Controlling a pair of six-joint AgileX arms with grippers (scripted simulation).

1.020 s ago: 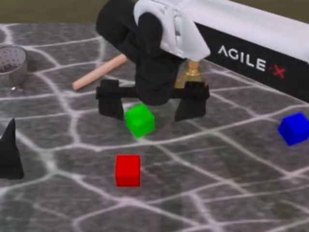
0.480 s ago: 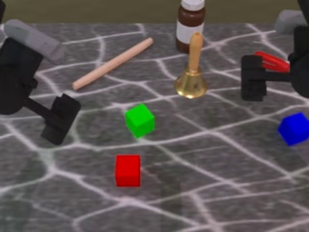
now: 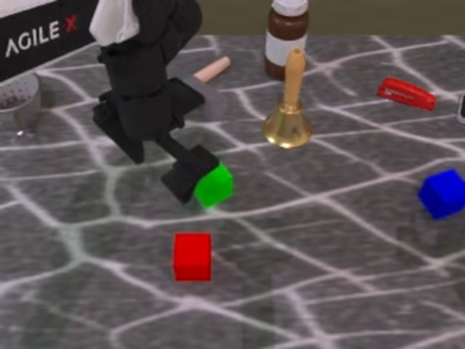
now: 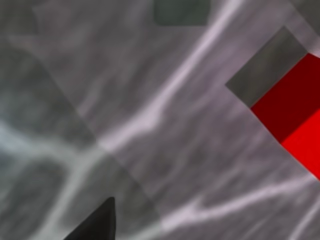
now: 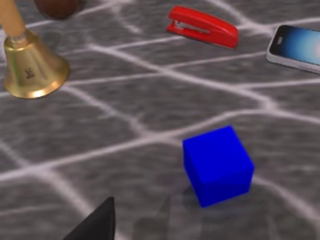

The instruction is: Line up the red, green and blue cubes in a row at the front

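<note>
The green cube (image 3: 214, 185) sits near the middle of the surface (image 3: 327, 291), with one finger of the left claw (image 3: 156, 156) touching its left side. The other finger stands well off to the left, so the claw is spread wide, holding nothing. The red cube (image 3: 192, 256) lies just in front of the green one, and the blue cube (image 3: 442, 193) far to the right. A brass bell (image 3: 288, 120) stands behind. The right claw's state I cannot tell.

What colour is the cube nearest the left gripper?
Bright green, seen best in the top view, beside the left gripper.
</note>
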